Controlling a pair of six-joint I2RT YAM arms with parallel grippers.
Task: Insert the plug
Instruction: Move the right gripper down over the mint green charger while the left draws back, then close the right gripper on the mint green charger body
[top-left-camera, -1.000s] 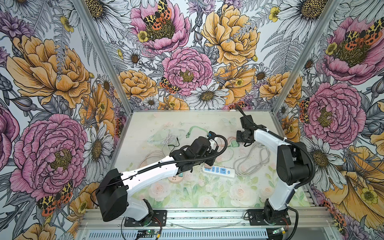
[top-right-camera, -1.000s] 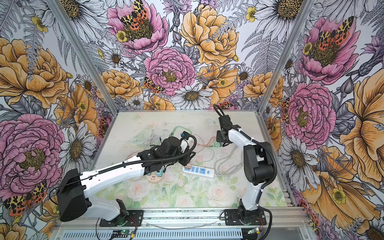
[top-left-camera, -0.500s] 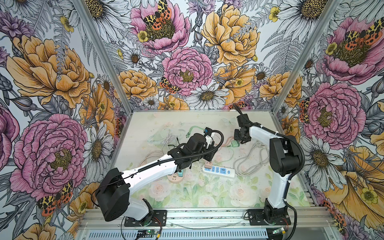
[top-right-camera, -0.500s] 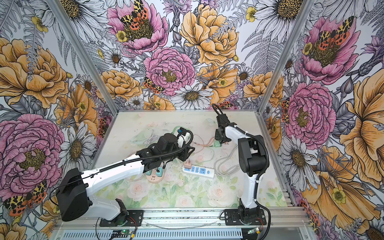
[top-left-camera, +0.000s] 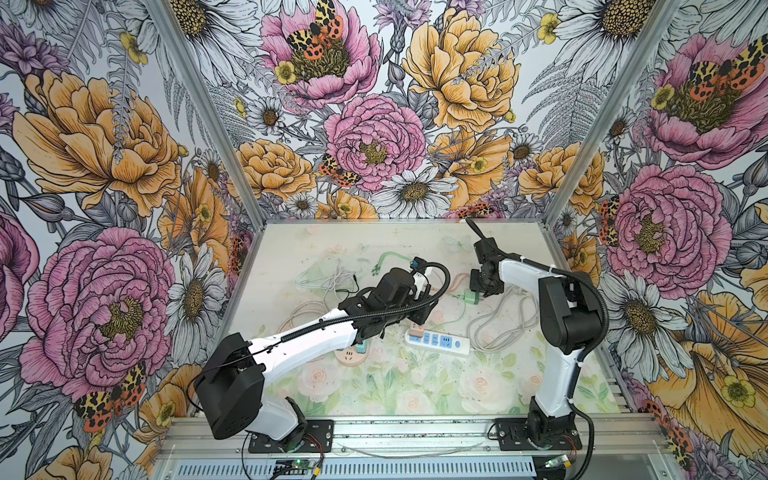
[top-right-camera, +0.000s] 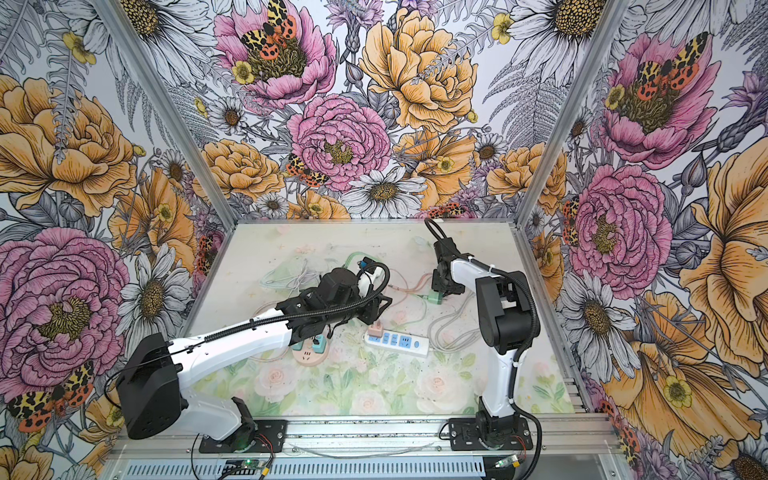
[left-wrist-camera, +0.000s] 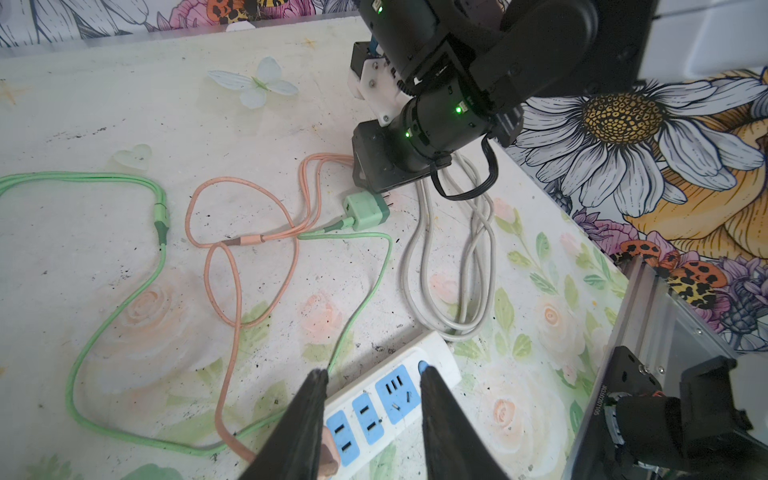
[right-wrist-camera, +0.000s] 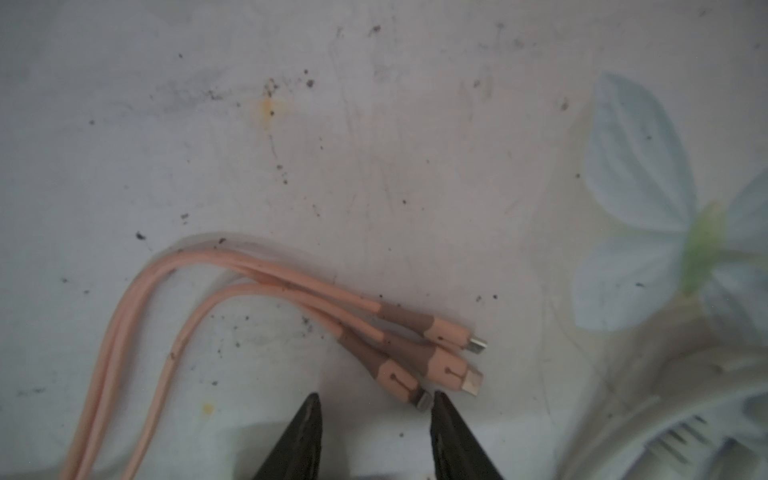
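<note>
A green plug (top-left-camera: 470, 298) (top-right-camera: 435, 297) (left-wrist-camera: 365, 210) on a green cable lies on its side on the table. My right gripper (top-left-camera: 478, 289) (right-wrist-camera: 374, 397) points down right beside it, open, with the tip of a pink cable end between its fingers. In the right wrist view the plug is out of sight. A white power strip (top-left-camera: 440, 341) (top-right-camera: 399, 341) (left-wrist-camera: 395, 390) with blue sockets lies in the middle. A pink plug (top-left-camera: 415, 331) (left-wrist-camera: 330, 453) sits in its left end. My left gripper (top-left-camera: 417, 318) (left-wrist-camera: 374, 371) hovers open over the strip, next to the pink plug.
Pink cable ends (right-wrist-camera: 436, 361) lie by one right fingertip. The pink and green cables loop across the table between the arms. A coiled white cord (top-left-camera: 503, 324) lies right of the strip. A round pink socket (top-left-camera: 351, 355) with a teal plug sits under the left forearm.
The right arm has folded up, its elbow swinging left, and its gripper has come closer to the green plug. The left wrist has shifted a little to the left.
</note>
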